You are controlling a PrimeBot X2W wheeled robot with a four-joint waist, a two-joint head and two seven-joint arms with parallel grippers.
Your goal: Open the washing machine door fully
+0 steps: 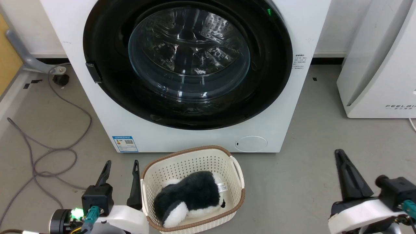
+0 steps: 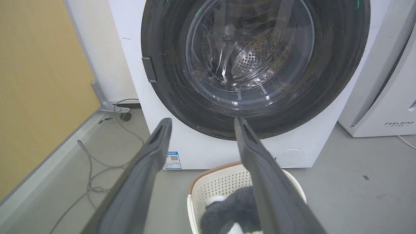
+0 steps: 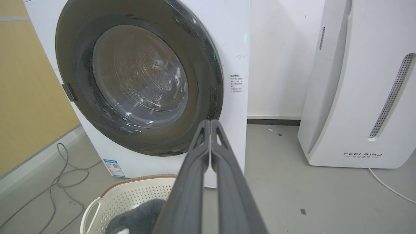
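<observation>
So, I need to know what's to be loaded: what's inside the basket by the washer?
A black-and-white plush toy lies in the cream perforated basket. The floor beneath the toy is covered, so anything under it cannot be seen.

Grey floor (image 1: pixel 325 130) with loose cable (image 1: pixel 91 122), white wall (image 3: pixel 276 65), yellow panel (image 2: pixel 32 81) on the left

The head camera looks down from up high at the washing machine (image 1: pixel 195 138). Both wrist cameras sit low and face it too.
</observation>
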